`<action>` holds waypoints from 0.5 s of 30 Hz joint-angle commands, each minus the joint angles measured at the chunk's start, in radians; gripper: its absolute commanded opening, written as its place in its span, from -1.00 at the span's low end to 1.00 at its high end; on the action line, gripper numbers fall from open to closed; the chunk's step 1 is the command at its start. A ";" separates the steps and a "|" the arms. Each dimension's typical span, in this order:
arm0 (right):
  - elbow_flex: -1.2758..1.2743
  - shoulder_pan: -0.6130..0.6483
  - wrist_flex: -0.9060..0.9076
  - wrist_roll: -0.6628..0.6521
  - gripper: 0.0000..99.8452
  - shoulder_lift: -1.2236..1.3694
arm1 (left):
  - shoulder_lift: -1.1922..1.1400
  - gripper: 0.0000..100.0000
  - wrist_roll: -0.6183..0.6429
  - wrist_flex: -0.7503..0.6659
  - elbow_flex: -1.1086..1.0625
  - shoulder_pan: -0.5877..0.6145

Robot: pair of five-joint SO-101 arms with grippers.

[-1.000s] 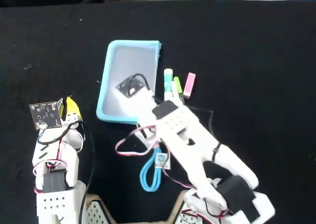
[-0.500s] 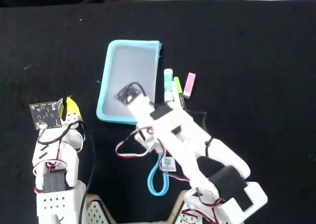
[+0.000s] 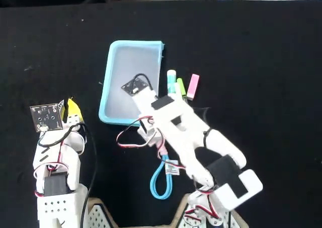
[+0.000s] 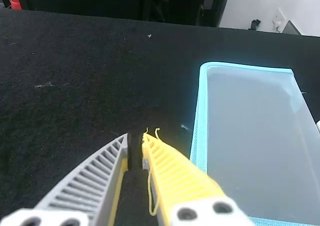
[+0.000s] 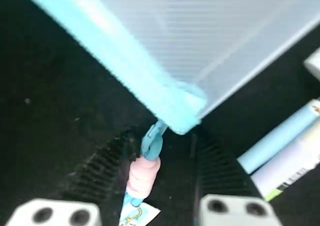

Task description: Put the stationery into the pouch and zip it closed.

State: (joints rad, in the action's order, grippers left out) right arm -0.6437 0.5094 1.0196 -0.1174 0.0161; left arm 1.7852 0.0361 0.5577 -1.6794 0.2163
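Observation:
A translucent pouch (image 3: 132, 77) with a light blue rim lies flat at the table's middle. Just right of it lie a blue-and-white marker (image 3: 171, 81), a green marker (image 3: 181, 87) and a pink one (image 3: 192, 86). My right arm (image 3: 178, 130) stretches over the pouch's near right corner. In the right wrist view my right gripper (image 5: 162, 136) is open, with the blue zipper pull (image 5: 152, 140) and its pink bead (image 5: 142, 176) between the black fingers (image 5: 100, 166), untouched. My left gripper (image 4: 135, 138) rests shut and empty, left of the pouch (image 4: 250, 131).
A blue strap loop (image 3: 161, 180) with a small tag trails from the zipper pull toward the arm bases. Red and white cables (image 3: 128, 137) hang beside the right arm. The black table (image 3: 261, 62) is bare to the right and far side.
My right arm has swung its rear part slightly to the left while its gripper stayed at the pouch corner. The blue strap loop has straightened and shifted slightly right. The left arm has not moved.

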 commanded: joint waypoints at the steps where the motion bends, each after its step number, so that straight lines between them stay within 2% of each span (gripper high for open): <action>1: 0.035 -0.048 -0.055 -0.015 -0.98 -0.004 | 0.008 -0.88 -0.009 -0.021 -0.022 -0.015; 5: 0.018 -0.074 -0.078 -0.015 -0.98 -0.021 | 0.008 -0.88 -0.009 -0.015 -0.022 -0.015; 11: 0.031 -0.061 0.049 -0.015 -0.98 -0.179 | 0.008 -0.88 -0.009 -0.014 -0.022 -0.015; 15: -0.062 -0.058 0.051 -0.026 -0.98 -0.274 | 0.008 -0.88 -0.009 -0.014 -0.022 -0.015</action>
State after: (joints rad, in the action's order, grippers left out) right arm -0.6667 0.4526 1.0549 -0.1189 -0.1665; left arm 1.7852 0.0361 0.5577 -1.6794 0.2163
